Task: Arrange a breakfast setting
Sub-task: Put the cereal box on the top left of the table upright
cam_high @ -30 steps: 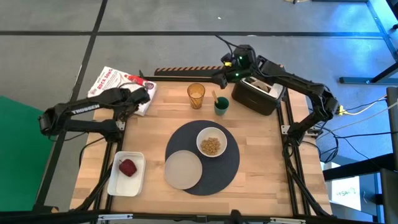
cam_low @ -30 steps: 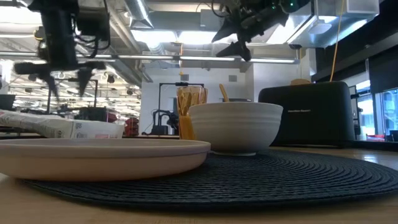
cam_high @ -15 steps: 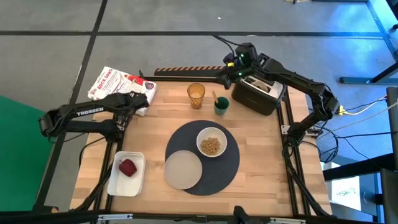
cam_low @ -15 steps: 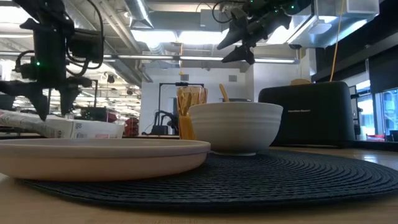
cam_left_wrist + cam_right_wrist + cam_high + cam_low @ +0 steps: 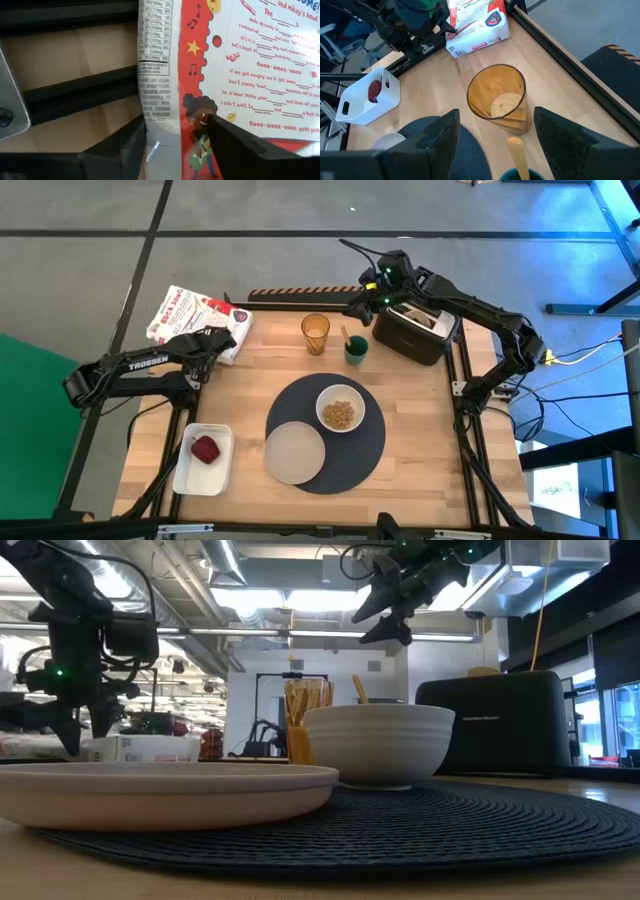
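A round dark grey mat (image 5: 368, 458) holds a white bowl (image 5: 341, 410) of cereal and a flat white plate (image 5: 294, 452). The amber tumbler (image 5: 315, 333) stands on the table beyond the mat. The orange-handled spoon (image 5: 346, 336) stands in a dark green cup (image 5: 357, 350). My left gripper (image 5: 212, 342) is down on a red-and-white cereal box (image 5: 195, 315) that lies at the far left corner. My right gripper (image 5: 495, 145) is open and empty, high above the tumbler (image 5: 497, 100) and the spoon (image 5: 519, 152). My left gripper has the cereal box between its two fingers at the box's long edge nearest the table's middle. One finger (image 5: 127, 145) lies against the white side panel (image 5: 155, 100), the other (image 5: 235, 145) on the red printed face (image 5: 200, 107). The fingers point down from above. The box rests on the table.
A black toaster (image 5: 415, 330) stands at the far right, close under my right arm. A white rectangular tray (image 5: 190, 475) with a red lump (image 5: 206, 448) sits near the front left. Bare wood shows to the right of the mat.
My left gripper has come down and a little toward the table's near left, onto the cereal box. The box has shifted slightly at the corner and shows shorter and more level in the low view.
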`<state>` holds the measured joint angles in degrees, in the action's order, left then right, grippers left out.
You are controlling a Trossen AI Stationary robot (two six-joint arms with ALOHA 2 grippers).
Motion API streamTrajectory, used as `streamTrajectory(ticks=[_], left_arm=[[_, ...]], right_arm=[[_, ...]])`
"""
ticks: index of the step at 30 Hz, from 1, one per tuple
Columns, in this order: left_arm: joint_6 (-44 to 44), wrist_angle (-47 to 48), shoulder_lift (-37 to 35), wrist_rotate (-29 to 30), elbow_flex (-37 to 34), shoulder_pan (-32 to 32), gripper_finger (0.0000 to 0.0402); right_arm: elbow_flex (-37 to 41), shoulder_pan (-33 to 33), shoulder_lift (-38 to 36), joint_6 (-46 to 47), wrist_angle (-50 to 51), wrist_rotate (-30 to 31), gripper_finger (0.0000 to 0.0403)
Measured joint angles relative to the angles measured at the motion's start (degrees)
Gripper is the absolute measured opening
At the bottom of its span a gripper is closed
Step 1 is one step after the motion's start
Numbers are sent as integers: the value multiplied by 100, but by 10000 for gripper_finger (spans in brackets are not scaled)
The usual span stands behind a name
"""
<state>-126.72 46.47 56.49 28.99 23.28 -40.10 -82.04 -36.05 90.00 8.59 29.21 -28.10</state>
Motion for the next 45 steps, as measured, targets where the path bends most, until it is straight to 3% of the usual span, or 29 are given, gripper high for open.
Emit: streamTrajectory(ticks=[7, 13, 22, 30, 36, 45], left_arm=[[139, -46, 13, 46, 13, -2, 78], [429, -111, 13, 45, 20, -2, 41], [970, -269, 31, 274, 208, 200, 36], [2644, -426, 24, 1208, 862, 346, 20], [4800, -526, 18, 1873, 1322, 492, 16], [6343, -589, 18, 2691, 1616, 747, 16]], right_arm=[[0, 0, 0, -10, 11, 0, 246], [0, 0, 0, -15, -46, 0, 246], [1, 0, 0, -17, -147, 0, 246], [2, 0, 0, -19, -254, -1, 246], [2, 0, 0, -12, -260, -28, 246], [-45, 0, 0, 5, -498, -197, 246]])
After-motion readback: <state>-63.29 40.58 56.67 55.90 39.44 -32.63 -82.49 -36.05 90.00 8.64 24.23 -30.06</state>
